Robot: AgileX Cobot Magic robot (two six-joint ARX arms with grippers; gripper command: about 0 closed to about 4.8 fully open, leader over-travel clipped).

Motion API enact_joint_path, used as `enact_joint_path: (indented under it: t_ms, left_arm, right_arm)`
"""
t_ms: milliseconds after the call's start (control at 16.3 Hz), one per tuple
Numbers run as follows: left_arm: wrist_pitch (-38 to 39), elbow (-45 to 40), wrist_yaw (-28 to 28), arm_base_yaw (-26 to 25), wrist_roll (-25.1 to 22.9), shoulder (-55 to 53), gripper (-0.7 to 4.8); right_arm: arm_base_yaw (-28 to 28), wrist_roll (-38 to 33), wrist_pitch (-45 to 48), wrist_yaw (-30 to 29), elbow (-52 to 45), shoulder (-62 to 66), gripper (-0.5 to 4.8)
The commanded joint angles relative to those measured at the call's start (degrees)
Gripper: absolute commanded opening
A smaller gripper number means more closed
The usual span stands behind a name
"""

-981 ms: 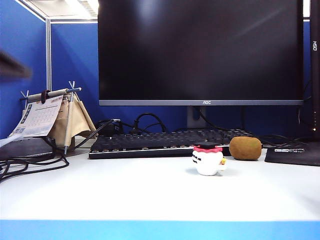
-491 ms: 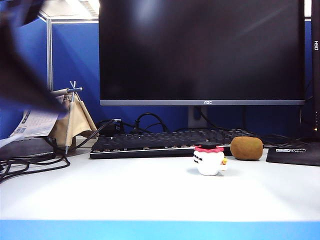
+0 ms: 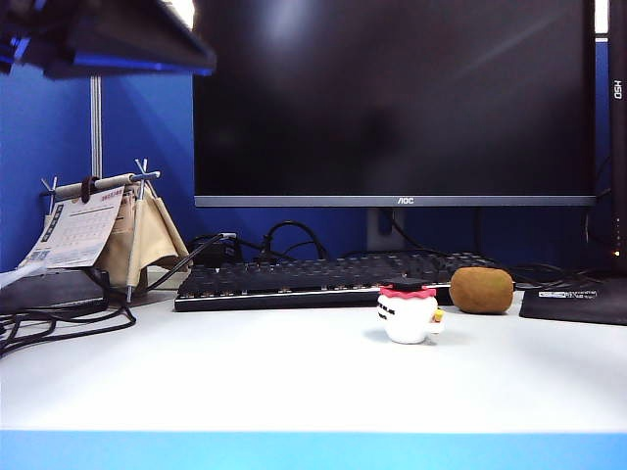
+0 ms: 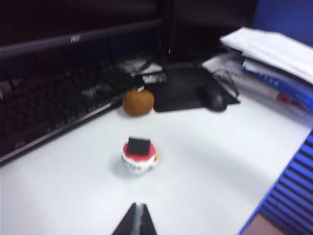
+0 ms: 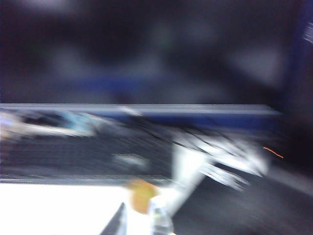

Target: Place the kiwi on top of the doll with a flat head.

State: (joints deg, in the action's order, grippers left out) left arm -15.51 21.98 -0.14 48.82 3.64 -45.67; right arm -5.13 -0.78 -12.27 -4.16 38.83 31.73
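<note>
While one kiwi (image 3: 481, 291) is lying on the white table (image 3: 294, 377), it is sitting just in front of the right end of the single black keyboard (image 3: 313, 279) and is touching nothing else. One doll with a flat head (image 3: 409, 311) is standing upright on the table, nearer the camera and to the left of the kiwi, with a clear gap between them; its black cap is carrying nothing. One dark monitor (image 3: 392, 98) is standing behind the keyboard. One desk calendar (image 3: 83, 227) is standing at the far left. One mouse (image 4: 213, 100) is resting on one dark mat (image 4: 181, 90) at the far right.

The left gripper (image 4: 137, 221) is hovering above the table on the near side of the doll, its fingers pressed together and gripping nothing. The right gripper (image 5: 139, 218) is appearing only as a motion-blurred pair of tips, and it is partly open. A dark arm section (image 3: 108, 39) is occupying the upper left of the exterior view.
</note>
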Motion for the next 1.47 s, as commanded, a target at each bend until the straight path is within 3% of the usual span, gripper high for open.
enact_joint_path:
  t_ms: [61,184,245,429,552,613,858,981,1165,1349,1472]
  left_arm:
    - [5.7,0.2,0.0,0.0,-0.2,0.0,-0.04]
    - [8.2,0.2,0.5,0.0,-0.2,0.0,-0.04]
    - [8.1,0.2,0.6,0.0,-0.1,0.2,-0.04]
    - [9.6,0.2,2.5,0.0,0.0,0.1,-0.04]
    - [14.7,0.2,4.1,0.0,0.0,0.1,-0.04]
    - [17.6,0.1,4.7,0.0,0.0,0.1,-0.04]
    - [18.9,0.2,4.1,0.0,-0.1,0.1,-0.04]
    - [18.9,0.2,3.8,0.0,-0.2,0.1,-0.04]
    - [18.9,0.2,3.8,0.0,0.3,0.1,-0.04]
    - [18.8,0.2,3.8,0.0,4.2,0.1,-0.04]
    - [18.8,0.2,3.8,0.0,4.2,0.1,-0.04]
  right_arm:
    - [9.6,2.0,-2.8,-14.2,6.0,9.1,0.58]
    - [10.3,5.8,-3.4,-16.6,10.9,17.5,0.58]
    - [10.4,6.7,-7.6,-18.1,18.4,27.0,0.59]
    - [11.1,10.1,-14.9,-22.9,30.3,40.2,0.59]
    - [11.0,12.0,-16.8,-21.3,35.8,46.7,0.68]
    - [10.6,12.9,-19.9,-17.4,39.8,51.0,0.68]
    - [10.1,14.0,-25.0,-15.9,45.9,59.9,0.57]
    - [8.4,21.1,-32.0,-18.0,49.5,64.7,0.57]
    - [6.6,24.2,-31.9,-23.5,51.7,71.0,0.51]
    - [4.9,26.3,-32.7,-24.1,55.5,78.0,0.5]
    - [4.5,26.4,-32.1,-23.8,56.5,81.7,0.49]
